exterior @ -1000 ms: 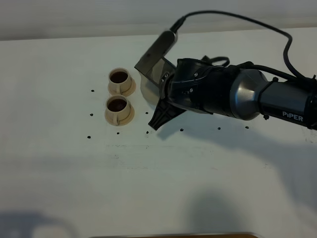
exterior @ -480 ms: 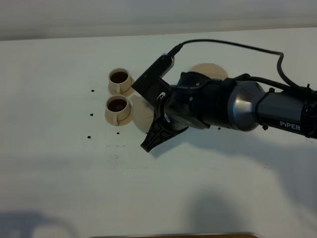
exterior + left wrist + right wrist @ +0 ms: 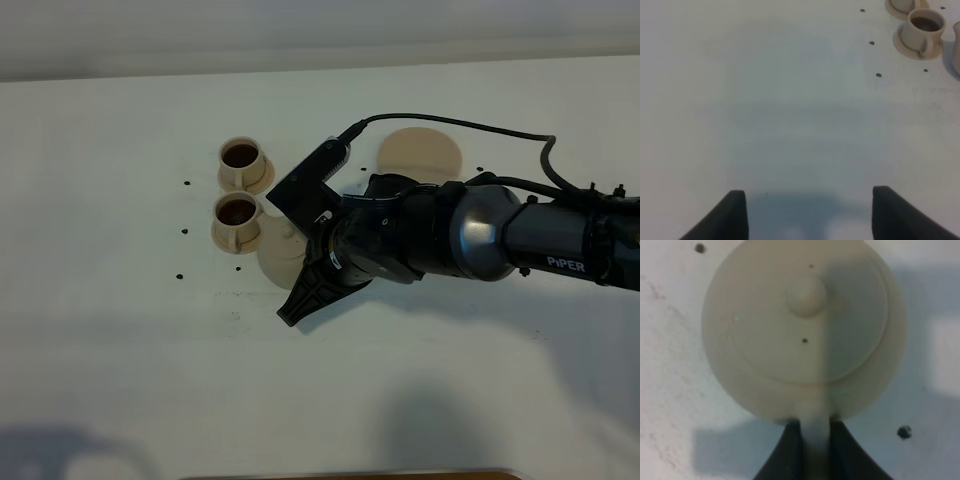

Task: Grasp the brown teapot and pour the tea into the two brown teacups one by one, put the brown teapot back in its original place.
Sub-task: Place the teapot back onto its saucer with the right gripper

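**Lately carried the teapot forward, off its saucer and up beside the near cup**

Nearest, at the front of the counter [image 3: 120, 340]: finds the left gripper [image 3: 810, 216] idle, spread wide over bare surface, holding nothing.

Further in: shows the right gripper [image 3: 815, 456] pressed together on the loop handle of the brown teapot [image 3: 280, 255], pinching it between both dark fingers [image 3: 789, 452]. Compared with a second ago, has swung teapot and wrist forward and to the left. Then sat to the right of the cups, beside the farther one; now hangs just beside the nearer teacup [image 3: 238, 222], close to its saucer, whether touching cannot be told. Cannot tell from above how far tilted, with the arm's bulk covering most of the pot.

Beyond that: leaves the farther teacup [image 3: 243, 163] alone. Shows dark tea [image 3: 238, 211] in both cups already.

Farthest: has uncovered the flat round saucer [image 3: 420, 152], the original place, now bare and well apart from the pot.

Judged from this: looks like a pass at the near cup, perhaps a top-up, rather than the return. Leaves the put-back not yet done, and moving away from that saucer.

Between views: gives the layout only from high up, with cups, bare saucer and reaching arm together. Gives the grip itself only from the right wrist, along with the lid and its knob [image 3: 806, 295] still seated. Adds from the left wrist a low side look at the near cup, tea visible inside, plus the lower part of the far cup and its saucer.
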You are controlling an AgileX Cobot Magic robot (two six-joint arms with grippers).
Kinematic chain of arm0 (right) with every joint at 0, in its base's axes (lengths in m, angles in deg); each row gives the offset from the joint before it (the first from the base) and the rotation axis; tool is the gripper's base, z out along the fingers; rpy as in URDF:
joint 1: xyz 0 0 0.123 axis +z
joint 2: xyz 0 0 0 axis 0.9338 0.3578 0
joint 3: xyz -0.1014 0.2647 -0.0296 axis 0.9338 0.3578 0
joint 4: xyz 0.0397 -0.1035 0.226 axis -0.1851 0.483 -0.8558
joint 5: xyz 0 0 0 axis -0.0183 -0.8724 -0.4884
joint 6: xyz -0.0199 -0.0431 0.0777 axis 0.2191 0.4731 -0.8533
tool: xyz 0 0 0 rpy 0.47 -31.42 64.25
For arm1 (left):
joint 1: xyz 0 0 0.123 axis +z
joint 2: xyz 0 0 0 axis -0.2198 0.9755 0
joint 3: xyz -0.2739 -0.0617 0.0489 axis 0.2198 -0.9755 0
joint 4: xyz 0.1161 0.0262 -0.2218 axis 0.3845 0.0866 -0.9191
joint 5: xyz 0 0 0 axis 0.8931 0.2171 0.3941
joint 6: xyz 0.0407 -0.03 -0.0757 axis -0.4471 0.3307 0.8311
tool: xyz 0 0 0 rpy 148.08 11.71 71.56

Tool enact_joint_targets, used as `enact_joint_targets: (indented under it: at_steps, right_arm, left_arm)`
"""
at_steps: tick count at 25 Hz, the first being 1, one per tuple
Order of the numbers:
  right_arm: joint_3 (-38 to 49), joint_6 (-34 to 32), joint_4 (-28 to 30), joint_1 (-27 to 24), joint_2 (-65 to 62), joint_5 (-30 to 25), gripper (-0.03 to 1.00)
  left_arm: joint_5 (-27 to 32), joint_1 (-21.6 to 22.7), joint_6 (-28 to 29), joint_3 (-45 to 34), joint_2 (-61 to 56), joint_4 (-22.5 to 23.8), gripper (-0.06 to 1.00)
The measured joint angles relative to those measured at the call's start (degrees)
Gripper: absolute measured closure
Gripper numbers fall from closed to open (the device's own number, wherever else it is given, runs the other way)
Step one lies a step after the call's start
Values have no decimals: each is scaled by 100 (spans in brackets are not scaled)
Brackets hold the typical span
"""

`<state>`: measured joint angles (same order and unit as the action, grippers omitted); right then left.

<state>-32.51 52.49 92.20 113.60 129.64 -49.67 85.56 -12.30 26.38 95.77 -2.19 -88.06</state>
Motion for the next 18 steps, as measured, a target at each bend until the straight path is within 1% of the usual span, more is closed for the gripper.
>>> enact_joint_targets:
  at_steps: [5,9,13,18]
  right_arm:
    - [0,108,-5,0,-83,-75,88]
    - [1,210,11,-83,-574,-86,88]
    - [-26,216,81,-513,-968,-94,88]
    - [-180,211,110,-1258,-1009,-226,88]
  left_arm:
    - [0,0,0,0,0,0,35]
    - [0,0,0,0,0,0,35]
    - [0,0,0,0,0,0,35]
    - [0,0,0,0,0,0,35]
